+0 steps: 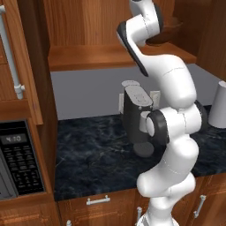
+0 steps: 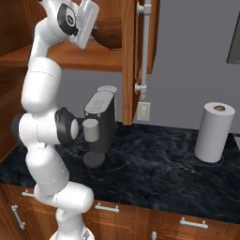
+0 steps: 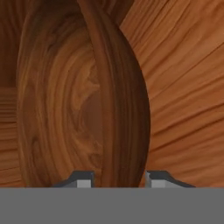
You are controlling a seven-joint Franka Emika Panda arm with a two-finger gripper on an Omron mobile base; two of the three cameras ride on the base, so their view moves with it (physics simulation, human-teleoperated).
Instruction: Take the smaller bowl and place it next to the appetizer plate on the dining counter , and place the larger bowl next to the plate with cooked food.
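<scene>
The larger bowl, deep and of dark reddish-brown wood, sits on the shelf inside the open upper cabinet; its edge also shows behind my arm. My arm reaches up to it. In the hand view the bowl looms close, tipped on edge by the camera's roll, and its thick rim runs down between my fingertips. My gripper is open around the rim, one finger inside the wall and one outside. The smaller bowl, the appetizer plate, the plate with cooked food and the dining counter are out of view.
Below the shelf, a dark coffee machine stands on a black marble counter. A paper towel roll stands at the right. The cabinet door hangs open beside the bowl. A microwave sits at the left.
</scene>
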